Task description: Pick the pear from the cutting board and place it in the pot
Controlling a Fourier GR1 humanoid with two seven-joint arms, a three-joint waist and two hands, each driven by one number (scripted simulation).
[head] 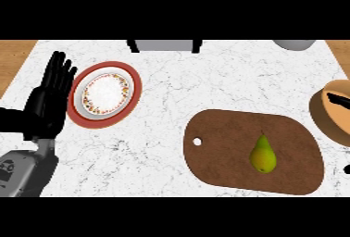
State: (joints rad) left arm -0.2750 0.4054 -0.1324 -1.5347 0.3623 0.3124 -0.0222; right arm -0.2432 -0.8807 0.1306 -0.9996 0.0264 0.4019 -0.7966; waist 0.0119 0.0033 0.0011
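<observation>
White marble counter top [164,97] with grey veins fills the view, and strips of light wood [14,53] show past its far corners.

Nearest, at the lower left, the grey left forearm [24,171] comes in from the bottom edge. Level with it to the right lies the brown, rounded wooden cutting board [226,152], with a small round hole near its left end. The yellow-green pear [263,155] lies on the right half of the board, its stem end pointing away from the robot, and nothing touches it. A small black sliver [346,169] at the right edge is too little to identify.

Further out, the black left hand [48,99] stands at the left edge with its fingers straight and spread, pointing away, and nothing in it. Just beside it sits a round red-rimmed plate [137,83], carrying a white dish [104,92] with a flowered band. Across the counter, cut by the right edge and apart from the board, is the tan round pot [322,115] with a black part [338,98] across its tan inside.

Farthest off, a grey box-like object [164,45] on black legs sits at the top centre, and a grey rounded vessel [295,44] at the top right.
</observation>
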